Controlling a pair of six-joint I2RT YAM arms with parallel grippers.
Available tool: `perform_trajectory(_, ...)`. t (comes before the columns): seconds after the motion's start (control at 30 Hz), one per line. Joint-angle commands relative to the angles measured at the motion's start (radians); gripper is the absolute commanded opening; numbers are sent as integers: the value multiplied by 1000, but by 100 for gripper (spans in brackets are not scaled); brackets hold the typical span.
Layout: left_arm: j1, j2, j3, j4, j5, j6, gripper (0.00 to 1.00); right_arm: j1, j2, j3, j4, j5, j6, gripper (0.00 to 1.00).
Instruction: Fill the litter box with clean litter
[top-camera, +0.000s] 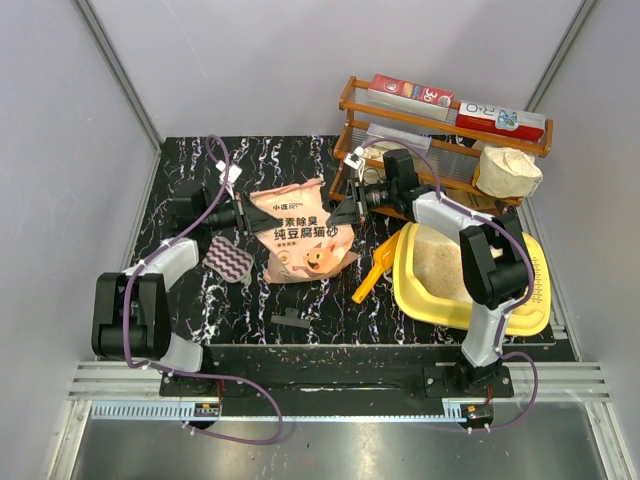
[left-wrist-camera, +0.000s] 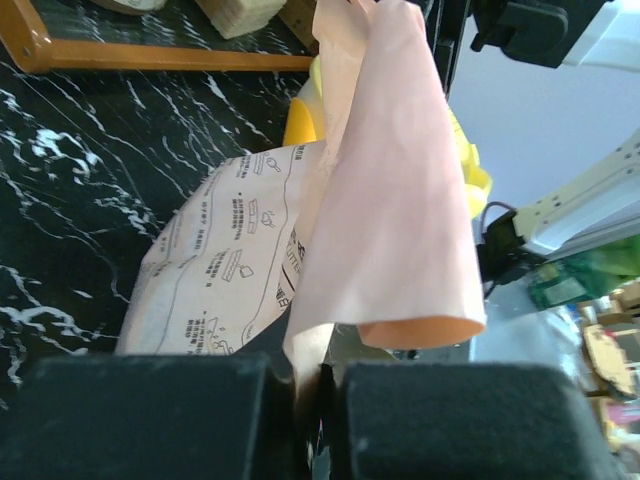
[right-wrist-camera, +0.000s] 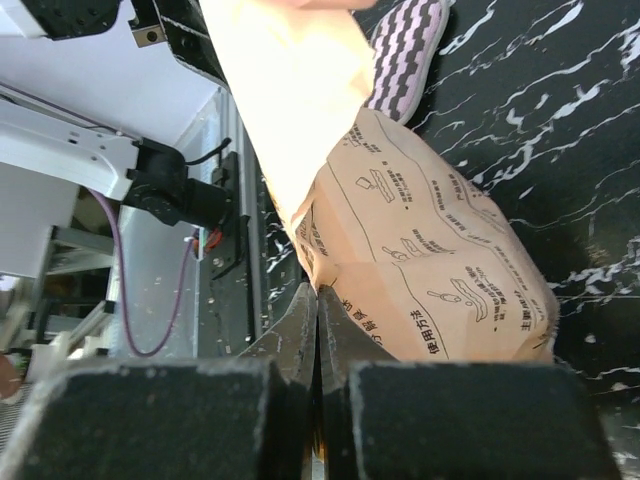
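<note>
The left tool (top-camera: 245, 215) and the right tool (top-camera: 345, 212) each pinch tight one top side of the bag of clean litter (top-camera: 300, 240), standing on the worktop (top-camera: 230, 310) near the litter box (top-camera: 420, 305), likely so they can lift and pour

You have a black marble-pattern table (top-camera: 190, 300) under everything. At its far right stands a wooden rack (top-camera: 352, 100), with a red box (top-camera: 410, 96) and a red-and-white box (top-camera: 500, 120) lying on top and a lumpy white sack (top-camera: 508, 172) at its right end. A yellow-orange scoop (top-camera: 380, 268) sits right of centre, a purple-striped cloth (top-camera: 228, 262) lies on the left, and a small dark piece (top-camera: 290, 319) lies by the near edge.
</note>
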Motion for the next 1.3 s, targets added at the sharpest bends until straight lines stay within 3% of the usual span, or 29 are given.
perform_trajectory(0.0, 22, -12, 22, 74, 81, -135, 0, -51, -52, 25, 5, -113, 123, 0)
perform_trajectory(0.03, 22, -10, 60, -45, 89, -107, 0, -52, -50, 30, -1, -118, 157, 0)
perform_trajectory(0.2, 22, 48, 169, -325, 71, 45, 0, -52, -7, 54, -56, -144, 227, 0)
perform_trajectory(0.3, 45, 152, 297, -602, 111, 150, 0, -57, 4, 48, -65, -162, 296, 0)
perform_trajectory(0.33, 45, 174, 362, -764, 133, 195, 0, -57, 1, 42, -67, -162, 307, 0)
perform_trajectory(0.4, 47, 218, 409, -882, 155, 298, 0, -57, 8, 41, -68, -176, 324, 0)
perform_trajectory(0.57, 51, 312, 507, -1161, 187, 343, 0, -57, 34, 62, -67, -203, 430, 0)
perform_trajectory(0.8, 51, 350, 470, -1193, 235, 168, 0, -60, 79, 65, 11, -225, 635, 0)
perform_trajectory(0.93, 53, 355, 317, -1027, 255, -67, 0, -60, 90, 39, 108, -231, 795, 0)
perform_trajectory(1.17, 51, 364, 283, -939, 255, -234, 1, -74, 100, 39, -145, -207, 708, 0)
perform_trajectory(1.27, 56, 357, 274, -894, 256, -285, 12, -75, 114, 57, -211, -214, 679, 0)
